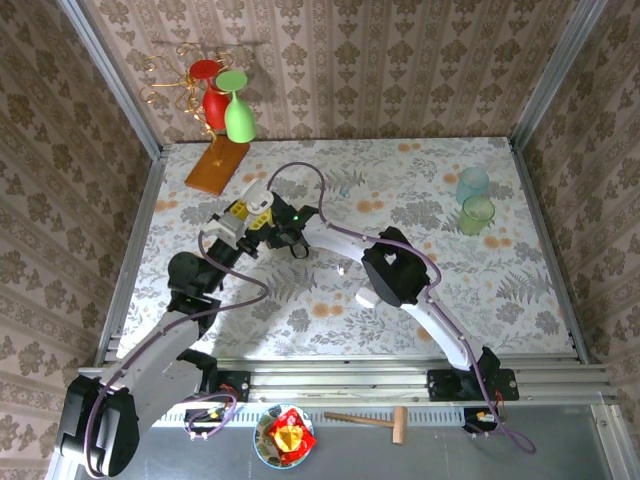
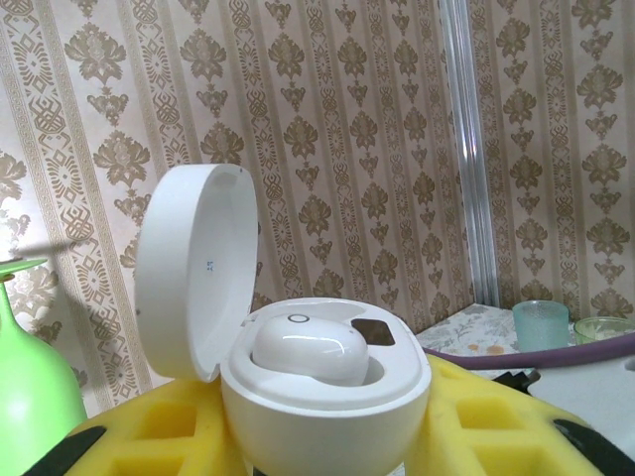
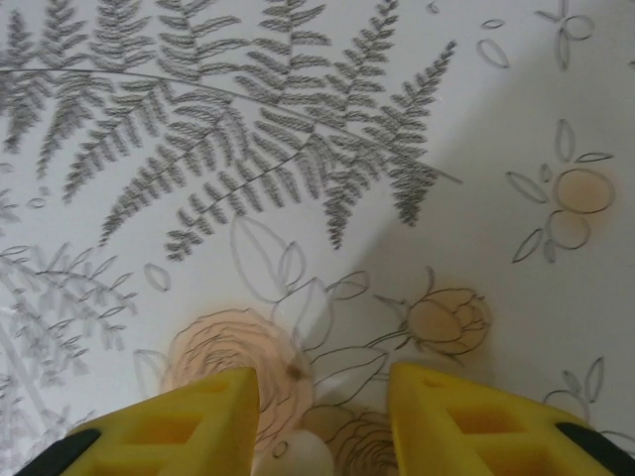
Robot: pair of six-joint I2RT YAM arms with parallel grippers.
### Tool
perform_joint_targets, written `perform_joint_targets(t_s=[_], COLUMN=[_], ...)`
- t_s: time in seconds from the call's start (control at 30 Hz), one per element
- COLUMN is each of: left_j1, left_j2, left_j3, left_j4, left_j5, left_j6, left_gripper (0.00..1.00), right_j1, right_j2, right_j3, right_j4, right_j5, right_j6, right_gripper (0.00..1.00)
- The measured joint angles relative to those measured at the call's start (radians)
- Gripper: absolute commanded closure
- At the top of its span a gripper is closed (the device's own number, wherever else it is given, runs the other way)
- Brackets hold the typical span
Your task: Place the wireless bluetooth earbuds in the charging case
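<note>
The white charging case (image 2: 317, 397) sits between the yellow fingers of my left gripper (image 2: 322, 441), which is shut on it. Its lid (image 2: 193, 268) stands open to the left, and one glossy white earbud (image 2: 313, 352) lies in its well. From above, my left gripper (image 1: 255, 212) holds the case (image 1: 262, 196) over the table's back left. My right gripper (image 1: 296, 243) hangs just to its right, pointing down at the tablecloth. Its yellow fingers (image 3: 189, 421) stand apart, and a small white earbud (image 3: 298, 458) shows low between them, close to the left one.
Two translucent cups (image 1: 475, 200) stand at the back right. A wire stand with green (image 1: 238, 115) and red glasses and a wooden board (image 1: 216, 165) are at the back left. A tiny white bit (image 1: 342, 268) lies beside the right forearm. A purple cable (image 2: 556, 352) crosses behind the case.
</note>
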Motion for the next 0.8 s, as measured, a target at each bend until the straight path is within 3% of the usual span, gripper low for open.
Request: perform_joint_targets(t_s=[0.2,0.5,0.67,0.8], left_j1=[0.000,-0.005,-0.010,-0.010], left_j2=[0.000,0.000,0.000,0.000], left_j3=[0.000,0.000,0.000,0.000], left_j4=[0.000,0.000,0.000,0.000], left_j5=[0.000,0.000,0.000,0.000], left_j6=[0.002,0.003,0.003,0.003], left_gripper=[0.78,0.78,0.78,0.78], right_j1=[0.016,0.023,0.024,0.027], right_j2=[0.018,0.018,0.013,0.004], right_j3=[0.042,0.044,0.032,0.019], right_j4=[-0.057,-0.073,-0.068,-0.071], right_j5=[0.029,0.050,0.053,0.055], right_j6=[-0.018,-0.042,-0.060,-0.065], right_gripper=[0.70,0.72,0.66,0.70])
